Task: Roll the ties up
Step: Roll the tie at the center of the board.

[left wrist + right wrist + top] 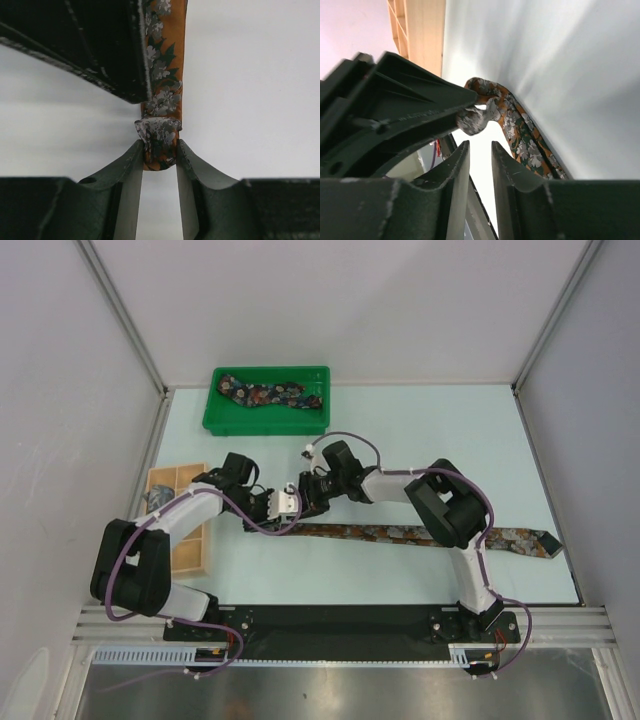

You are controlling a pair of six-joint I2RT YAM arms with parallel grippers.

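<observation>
Fabric lies loose between my left fingers: the narrow end of the rust-brown tie, doubled over into a first small fold, sits between their tips, and they are opening around it. My right fingers stand narrow with nothing between them, just beside that fold. From there the tie runs flat along the near part of the desk toward its right edge, where the wide pointed end lies. A dark tie lies in the green tray at the far edge, and the wooden box sits at the left edge.

I judge the roll barely begun. To do it well I want the left grip firm but not crushing, turning the fold squarely along the tie's length so the edges stack instead of coning. The right fingers should press the strip down just ahead of the fold, giving light tension. A skewed first turn would, I think, spoil every turn after it.
</observation>
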